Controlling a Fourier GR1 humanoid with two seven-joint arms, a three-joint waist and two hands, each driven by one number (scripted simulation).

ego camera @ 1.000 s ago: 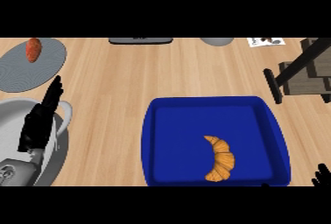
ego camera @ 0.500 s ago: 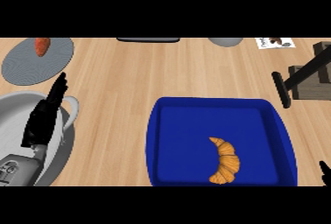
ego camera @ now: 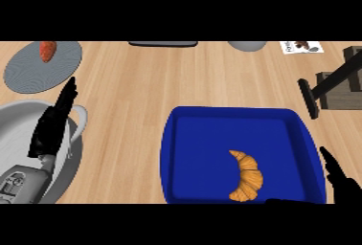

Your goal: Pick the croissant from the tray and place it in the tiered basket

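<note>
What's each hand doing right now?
Left hand: open, holding nothing.
Right hand: open, holding nothing; croissant lies in the tray.

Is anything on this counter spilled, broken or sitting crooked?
Nothing stands out. The croissant lies whole inside the blue tray, the tray sits flat on the counter, and a small red item rests on the grey plate at the far left.

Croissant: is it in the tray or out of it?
In the tray. The croissant lies flat on the floor of the blue tray, inside its rim, toward the near edge.
</note>
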